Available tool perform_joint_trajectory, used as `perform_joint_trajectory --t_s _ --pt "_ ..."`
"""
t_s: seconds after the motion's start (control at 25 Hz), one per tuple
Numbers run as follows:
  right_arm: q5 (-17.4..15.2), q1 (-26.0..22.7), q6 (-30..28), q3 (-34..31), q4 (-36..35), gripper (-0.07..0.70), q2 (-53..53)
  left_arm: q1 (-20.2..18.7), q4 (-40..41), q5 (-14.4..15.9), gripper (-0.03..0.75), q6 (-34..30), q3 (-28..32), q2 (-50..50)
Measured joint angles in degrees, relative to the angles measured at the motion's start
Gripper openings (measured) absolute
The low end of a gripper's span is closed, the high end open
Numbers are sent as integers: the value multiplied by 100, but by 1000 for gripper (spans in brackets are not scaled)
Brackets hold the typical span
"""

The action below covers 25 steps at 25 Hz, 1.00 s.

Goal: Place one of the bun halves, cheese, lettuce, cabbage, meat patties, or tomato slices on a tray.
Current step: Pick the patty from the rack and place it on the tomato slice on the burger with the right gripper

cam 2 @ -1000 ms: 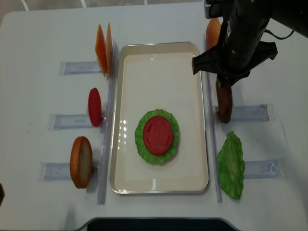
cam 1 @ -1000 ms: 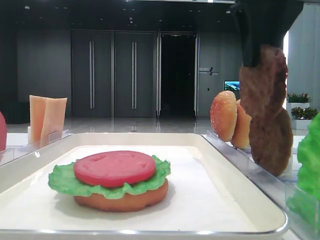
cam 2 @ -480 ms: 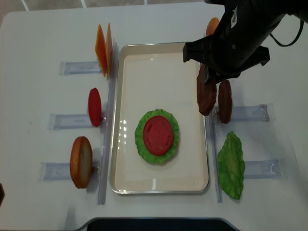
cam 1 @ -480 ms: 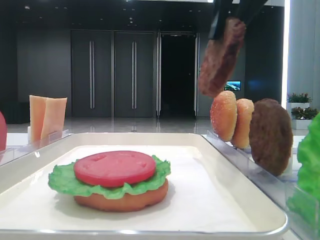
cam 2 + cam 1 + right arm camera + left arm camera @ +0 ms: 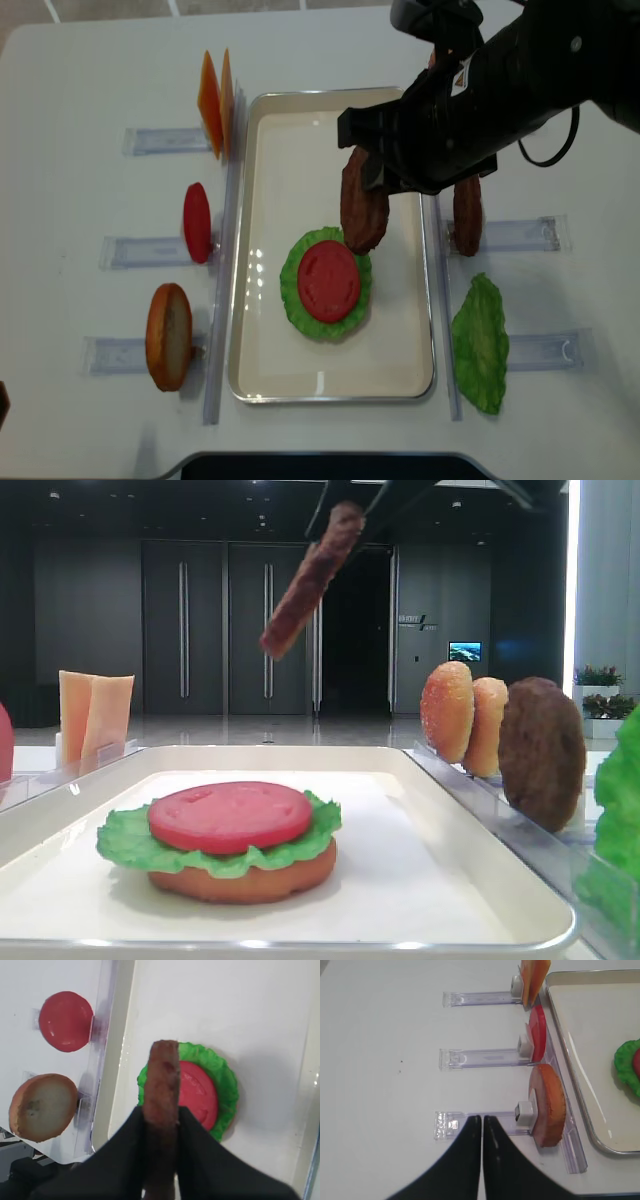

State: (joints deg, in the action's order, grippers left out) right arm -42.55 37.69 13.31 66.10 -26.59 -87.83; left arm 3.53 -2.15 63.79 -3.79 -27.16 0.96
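Patty (image 5: 364, 200) clenched on edge in right claw (image 5: 161, 1125), high over tray (image 5: 405, 300), just far-right of tomato (image 5: 329, 279) on lettuce (image 5: 293, 300). Best tipped flat, centred over tomato, lowered gently, then released. Left claw (image 5: 481, 1121) shut, empty.

We note a dark-brown patty (image 5: 364, 212) in a black claw (image 5: 161, 1125). Tray (image 5: 400, 330) cream-white, lettuce (image 5: 300, 305) bright green, tomato (image 5: 329, 280) matte red, cheese (image 5: 215, 102) pale orange, bun (image 5: 168, 337) golden-orange, counter (image 5: 80, 90) white.
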Motion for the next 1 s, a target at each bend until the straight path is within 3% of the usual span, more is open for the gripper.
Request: perform_joint_trajectory --t_s 0.24,0.8,1.0 --pt "318 175 -186 -52 -245 146 -42 0 0 0 0 0 0 0" --pt "387 175 -2842 -457 -2797 146 -780 0 0 0 0 0 0 0" --pt "392 108 -3131 -562 -3026 146 -940 0 0 0 0 0 0 0"
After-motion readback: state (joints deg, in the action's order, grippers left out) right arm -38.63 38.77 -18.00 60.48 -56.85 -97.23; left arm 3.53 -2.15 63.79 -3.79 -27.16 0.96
